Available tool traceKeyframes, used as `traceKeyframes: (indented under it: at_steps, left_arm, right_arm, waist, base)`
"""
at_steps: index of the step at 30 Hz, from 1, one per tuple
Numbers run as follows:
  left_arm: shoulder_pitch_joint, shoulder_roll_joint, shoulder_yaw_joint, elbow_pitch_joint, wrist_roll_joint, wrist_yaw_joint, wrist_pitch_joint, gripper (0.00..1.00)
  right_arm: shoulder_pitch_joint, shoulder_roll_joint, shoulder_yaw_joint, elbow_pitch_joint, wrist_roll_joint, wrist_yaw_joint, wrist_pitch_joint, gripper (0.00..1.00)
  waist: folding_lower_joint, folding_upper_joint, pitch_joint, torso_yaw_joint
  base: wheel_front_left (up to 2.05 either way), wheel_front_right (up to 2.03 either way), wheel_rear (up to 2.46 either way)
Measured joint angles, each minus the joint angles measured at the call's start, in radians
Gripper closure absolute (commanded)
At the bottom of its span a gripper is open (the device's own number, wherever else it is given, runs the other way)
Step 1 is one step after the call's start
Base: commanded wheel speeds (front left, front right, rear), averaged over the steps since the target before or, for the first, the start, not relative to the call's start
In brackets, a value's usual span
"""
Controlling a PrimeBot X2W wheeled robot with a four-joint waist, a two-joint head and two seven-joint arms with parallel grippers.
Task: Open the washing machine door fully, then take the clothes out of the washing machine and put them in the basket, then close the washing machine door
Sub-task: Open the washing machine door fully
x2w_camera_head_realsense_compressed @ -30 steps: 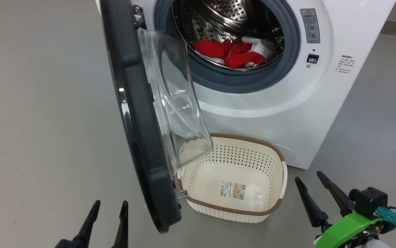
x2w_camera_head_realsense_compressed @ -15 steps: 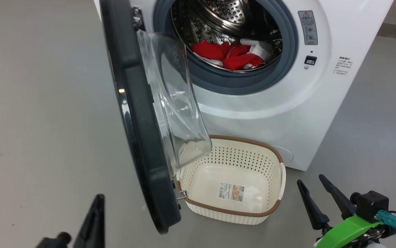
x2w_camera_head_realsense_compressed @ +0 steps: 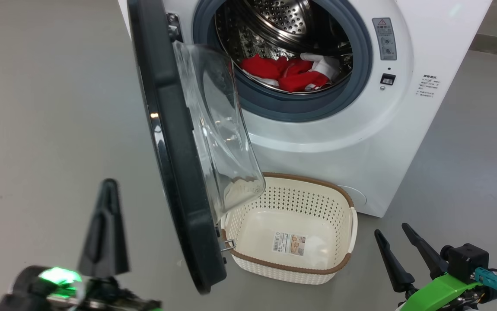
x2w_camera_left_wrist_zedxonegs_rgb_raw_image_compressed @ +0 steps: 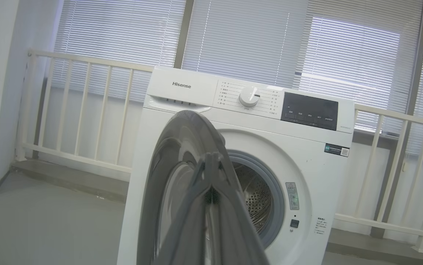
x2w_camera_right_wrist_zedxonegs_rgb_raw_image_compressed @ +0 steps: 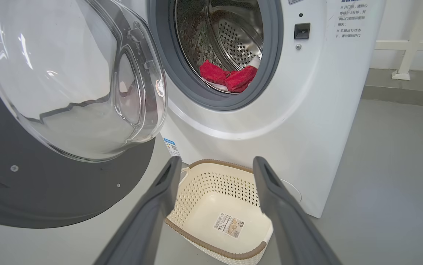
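While the washing machine door (x2w_camera_head_realsense_compressed: 166, 151) stands swung out on its hinge at the left of the opening, nearly edge-on to the head camera, we see its clear glass bowl (x2w_camera_head_realsense_compressed: 218, 129) bulging toward the washing machine (x2w_camera_head_realsense_compressed: 339, 138). The clothes (x2w_camera_head_realsense_compressed: 287, 75) lie inside, a red bundle with white trim at the bottom of the steel drum (x2w_camera_head_realsense_compressed: 283, 17), just behind the grey gasket (x2w_camera_head_realsense_compressed: 361, 65). The basket (x2w_camera_head_realsense_compressed: 300, 198) sits on the floor (x2w_camera_head_realsense_compressed: 49, 108) at the foot of the machine, below the opening and right of the door, with nothing in it but the sticker (x2w_camera_head_realsense_compressed: 291, 243) on its bottom. In the head view the bowl's lower edge overlaps the basket's left end; we cannot tell whether it hangs over it. The left claw (x2w_camera_head_realsense_compressed: 109, 185) rises at the lower left, on the outer side of the door and apart from it. Its two fingers are pressed together with nothing between them. From its own wrist we see the joined tips of the left claw (x2w_camera_left_wrist_zedxonegs_rgb_raw_image_compressed: 211, 156) against the door's rim (x2w_camera_left_wrist_zedxonegs_rgb_raw_image_compressed: 182, 147). The right claw (x2w_camera_head_realsense_compressed: 390, 230) hovers at the lower right, beside the basket's right end, its fingers spread wide and holding nothing. Its wrist view looks between them at the basket (x2w_camera_right_wrist_zedxonegs_rgb_raw_image_compressed: 215, 184), the door (x2w_camera_right_wrist_zedxonegs_rgb_raw_image_compressed: 49, 191) and the clothes (x2w_camera_right_wrist_zedxonegs_rgb_raw_image_compressed: 230, 77).
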Motion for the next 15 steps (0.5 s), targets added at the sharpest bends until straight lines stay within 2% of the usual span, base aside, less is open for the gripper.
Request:
traceKeyframes:
  at_steps: [7, 11, 15]
  left_arm:
    - [-0.011, 0.002, -0.235, -0.066, -0.002, 0.003, -0.001, 1.0]
    - [-0.011, 0.006, -0.346, -0.005, -0.025, 0.001, -0.001, 1.0]
    - [-0.011, 0.008, -0.409, 0.103, -0.058, 0.002, -0.001, 1.0]
  right_arm:
    - [0.0, 0.003, -0.001, -0.001, 0.0, 0.0, 0.0, 0.0]
    - [0.0, 0.006, 0.004, -0.002, -0.002, 0.0, 0.0, 0.0]
    - [0.0, 0.008, 0.007, -0.002, -0.002, 0.0, 0.0, 0.0]
  waist:
    - [0.0, 0.0, 0.006, -0.005]
    - [0.0, 0.0, 0.012, -0.011]
    - [0.0, 0.0, 0.017, -0.019]
  base:
    - [0.0, 0.0, 0.0]
    - [0.0, 0.0, 0.0]
    - [0.0, 0.0, 0.0]
